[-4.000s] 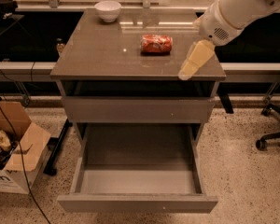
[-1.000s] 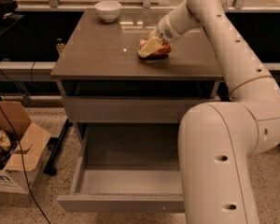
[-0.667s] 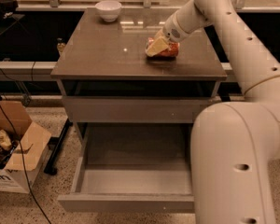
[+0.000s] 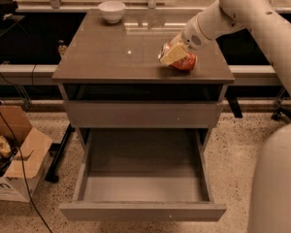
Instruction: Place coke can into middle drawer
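The coke can [image 4: 186, 62] is red and lies on its side near the front right of the cabinet top [image 4: 111, 52]. My gripper [image 4: 174, 54] reaches in from the upper right; its pale yellow fingers [image 4: 172, 55] are closed around the can's left end. Whether the can rests on the top or hangs just above it I cannot tell. The middle drawer [image 4: 143, 181] is pulled out wide below, showing a bare grey floor and low side walls.
A white bowl [image 4: 111, 9] stands at the back left of the cabinet top. A closed grey drawer front [image 4: 143, 113] sits above the open drawer. An open cardboard box [image 4: 12, 166] with cables is on the floor at left. My arm's white body [image 4: 276, 178] fills the right edge.
The gripper came down onto the can and closed on it. Over the last second gripper and can have shifted together to the right and toward the front edge.
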Robot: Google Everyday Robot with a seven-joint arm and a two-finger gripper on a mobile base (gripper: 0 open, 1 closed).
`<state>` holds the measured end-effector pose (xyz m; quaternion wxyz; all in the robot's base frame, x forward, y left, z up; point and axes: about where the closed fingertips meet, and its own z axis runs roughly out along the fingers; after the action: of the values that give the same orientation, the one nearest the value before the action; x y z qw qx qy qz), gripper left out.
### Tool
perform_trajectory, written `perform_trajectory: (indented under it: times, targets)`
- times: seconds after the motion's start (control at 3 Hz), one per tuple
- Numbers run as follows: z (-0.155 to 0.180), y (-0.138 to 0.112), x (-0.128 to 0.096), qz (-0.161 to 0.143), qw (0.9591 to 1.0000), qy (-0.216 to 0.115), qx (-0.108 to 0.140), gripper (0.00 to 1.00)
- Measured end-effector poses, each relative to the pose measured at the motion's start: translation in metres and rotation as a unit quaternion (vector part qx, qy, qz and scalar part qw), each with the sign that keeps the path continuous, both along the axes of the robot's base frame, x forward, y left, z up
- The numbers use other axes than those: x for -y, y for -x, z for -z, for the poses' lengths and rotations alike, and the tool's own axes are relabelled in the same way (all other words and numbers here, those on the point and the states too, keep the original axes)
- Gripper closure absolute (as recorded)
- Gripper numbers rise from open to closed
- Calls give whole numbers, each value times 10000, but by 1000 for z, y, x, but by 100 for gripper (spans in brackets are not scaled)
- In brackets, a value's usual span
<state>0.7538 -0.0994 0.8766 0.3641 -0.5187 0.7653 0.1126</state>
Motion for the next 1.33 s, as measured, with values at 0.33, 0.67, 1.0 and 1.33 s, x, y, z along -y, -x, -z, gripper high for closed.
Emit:
perform_trajectory:
  times: [0.33,0.67,1.0,1.33]
  targets:
    - [-18,64,7,194,9998,-65,53,100]
    - [-3,106,5,228,9996,-8,-165,100]
    - [5,152,-4,237,9988,-8,-439,100]
    - [30,179,-26,190,9968,-111,-763,100]
